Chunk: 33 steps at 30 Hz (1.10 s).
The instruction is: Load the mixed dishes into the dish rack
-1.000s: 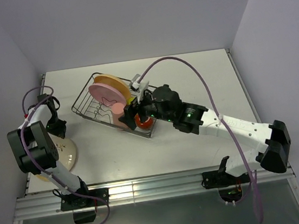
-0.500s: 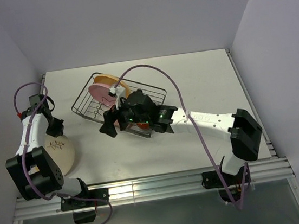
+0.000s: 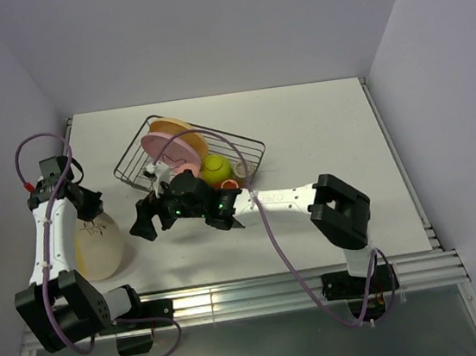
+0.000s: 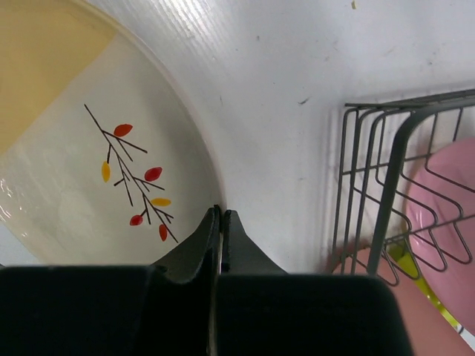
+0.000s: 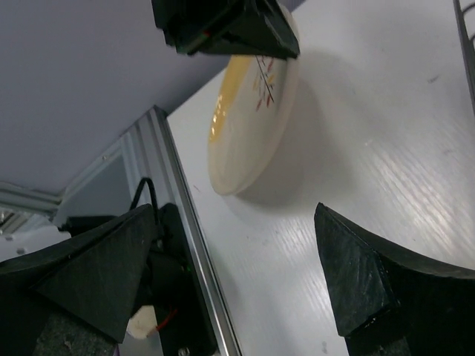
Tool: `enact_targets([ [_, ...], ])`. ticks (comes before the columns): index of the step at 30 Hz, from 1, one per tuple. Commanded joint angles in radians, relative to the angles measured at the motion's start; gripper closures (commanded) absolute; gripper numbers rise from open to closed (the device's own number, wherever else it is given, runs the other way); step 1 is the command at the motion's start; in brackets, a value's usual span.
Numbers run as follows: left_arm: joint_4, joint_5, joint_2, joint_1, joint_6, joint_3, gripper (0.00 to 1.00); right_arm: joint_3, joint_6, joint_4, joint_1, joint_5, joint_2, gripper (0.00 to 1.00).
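— Since you're standing nearer than I am, tell me: which one has the pale cream plate [image 4: 111, 170]?

— The left hand [image 4: 221, 216]. Its fingers are pinched narrow on the plate's rim, just beside the sprig of red and yellow leaves [image 4: 137, 182] painted on its face. The plate is tipped up on edge at the left side of the tabletop [image 3: 317, 116]. The gripped side is raised and the opposite side rests on the surface.

— And the other one?

— The right hand [image 3: 145, 222] is spread wide and holds nothing. It hovers over the tabletop between the cream plate and the dish rack [image 4: 388, 193], apart from both, with its fingers pointing toward the plate.

— What's sitting in the rack, then?

— A pink plate [image 3: 179, 155] stands on edge in the wavy dividers at the left end. A tan-orange plate [image 3: 184, 125] stands just behind it, on the far side. I can't tell whether the two touch. To their right, on the rack's floor, lies a lime-green bowl [image 3: 214, 170]. A small red mug [image 3: 228, 184] is just beside the bowl toward the near side. A grey-beige cup [image 3: 244, 171] is next along, by the rack's right end.

— Are the mug and cup upright?

— From here they're too small to say.

— So the cream plate is well outside the rack?

— Yes, off to its left, near the tabletop's left edge.
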Motion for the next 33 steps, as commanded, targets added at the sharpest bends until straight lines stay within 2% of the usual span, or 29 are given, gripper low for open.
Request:
enact_targets([
  [1, 0.011, 0.054, -0.052, -0.001, 0.007, -0.004, 1.0, 0.106, 0.031, 0.069, 0.008, 0.033, 0.043, 0.05],
  [12, -0.007, 0.1, -0.14, -0.003, 0.016, -0.02, 1.0, 0.224, -0.018, 0.043, 0.016, 0.014, 0.208, 0.06],
  [25, -0.035, 0.164, -0.216, -0.001, 0.029, -0.033, 1.0, 0.332, -0.041, 0.065, 0.031, -0.098, 0.355, 0.09],
  [30, -0.049, 0.174, -0.236, -0.003, 0.033, -0.031, 1.0, 0.364, -0.019, 0.111, 0.033, -0.163, 0.399, 0.15],
  [33, -0.05, 0.186, -0.249, -0.001, 0.035, -0.039, 1.0, 0.382, 0.005, 0.115, 0.033, -0.186, 0.418, 0.26],
])
